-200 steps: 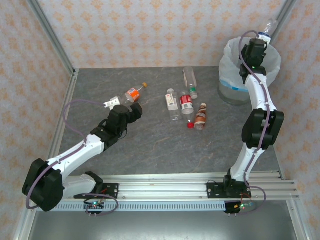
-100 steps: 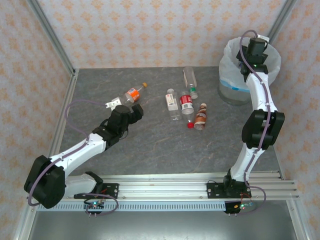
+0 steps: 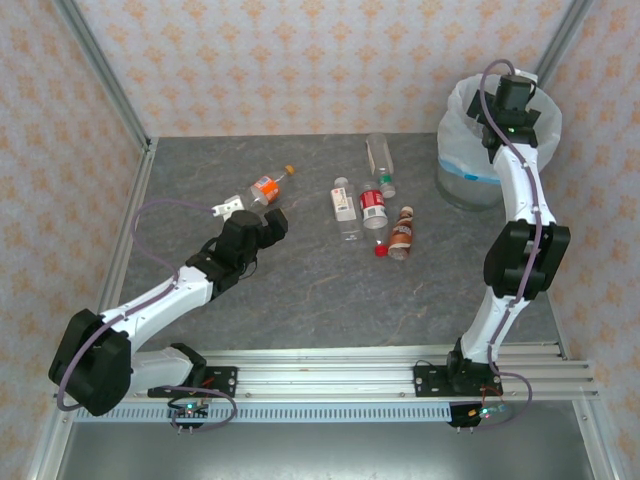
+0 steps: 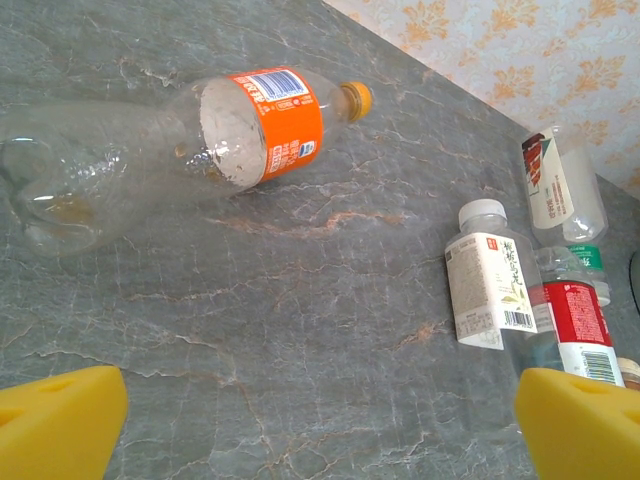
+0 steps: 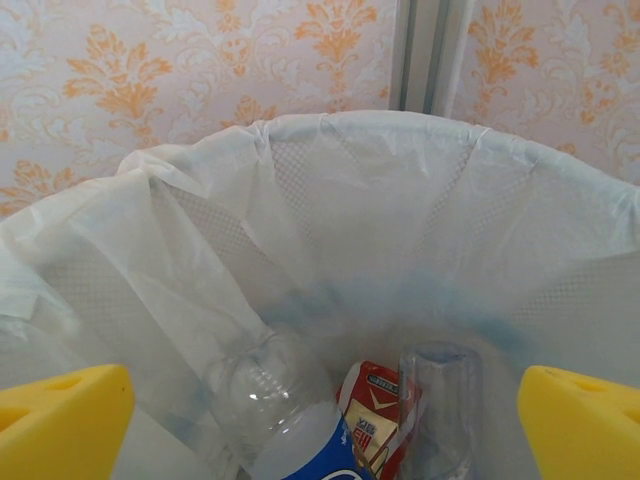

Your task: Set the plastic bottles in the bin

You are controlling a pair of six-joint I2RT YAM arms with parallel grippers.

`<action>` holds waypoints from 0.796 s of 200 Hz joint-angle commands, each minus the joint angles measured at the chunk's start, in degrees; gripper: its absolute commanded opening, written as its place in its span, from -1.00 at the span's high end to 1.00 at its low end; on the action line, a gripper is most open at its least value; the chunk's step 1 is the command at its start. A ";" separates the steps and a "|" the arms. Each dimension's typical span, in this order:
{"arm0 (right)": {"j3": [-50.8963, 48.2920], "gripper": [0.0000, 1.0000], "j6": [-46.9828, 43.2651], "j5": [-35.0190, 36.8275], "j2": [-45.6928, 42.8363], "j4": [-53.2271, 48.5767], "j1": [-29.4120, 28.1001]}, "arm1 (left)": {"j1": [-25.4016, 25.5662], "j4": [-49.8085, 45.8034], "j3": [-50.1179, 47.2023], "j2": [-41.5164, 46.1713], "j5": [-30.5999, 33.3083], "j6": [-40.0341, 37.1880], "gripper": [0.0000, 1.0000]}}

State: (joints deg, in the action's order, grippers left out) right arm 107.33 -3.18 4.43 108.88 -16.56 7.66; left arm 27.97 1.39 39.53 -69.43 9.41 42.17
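**Both grippers open and empty; bottles on the counter and in the bin**

Found the left gripper (image 3: 250,213) over the grey marbled counter (image 3: 300,300), its yellow pads (image 4: 60,425) spread to the far edges of the wrist view, holding and touching nothing. Saw the clear plastic bottle with the orange label and orange cap (image 4: 255,130) lying on its side just ahead of that gripper and apart from it, cap pointing away and to the right. Noted, farther right and well apart from the gripper, a white-labelled bottle with a white cap (image 4: 488,290) just beside a red-labelled bottle (image 4: 572,325), with a clear bottle with a red-and-white label (image 4: 555,185) beyond them. Spotted in the top view a brown-labelled bottle with a light-coloured cap (image 3: 402,232) near that pair.

Found the right gripper (image 3: 512,88) raised over the round grey-blue bin lined with a translucent white bag (image 3: 458,185), jaws far apart and gripping nothing. Looked down through the wrist view into the bin: a blue-labelled bottle (image 5: 320,455), a second red-labelled bottle (image 5: 375,400) and a bare clear bottle (image 5: 440,395) resting at the bottom, below the gripper and apart from it.
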 commanded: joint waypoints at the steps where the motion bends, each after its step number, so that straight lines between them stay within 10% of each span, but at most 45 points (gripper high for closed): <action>1: -0.85 -0.98 0.08 -0.88 -4.61 -0.01 0.01 | -0.65 0.26 -0.16 -0.42 0.35 0.50 -1.00; 159: -30.96 -0.99 5.49 -24.10 -33.19 5.69 -7.06 | -0.58 3.01 2.65 -6.21 -4.40 2.19 -1.00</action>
State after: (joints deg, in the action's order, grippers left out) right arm 79.35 2.52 -13.19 78.56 -11.79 4.43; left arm 27.97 2.57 39.83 -74.78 6.24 43.48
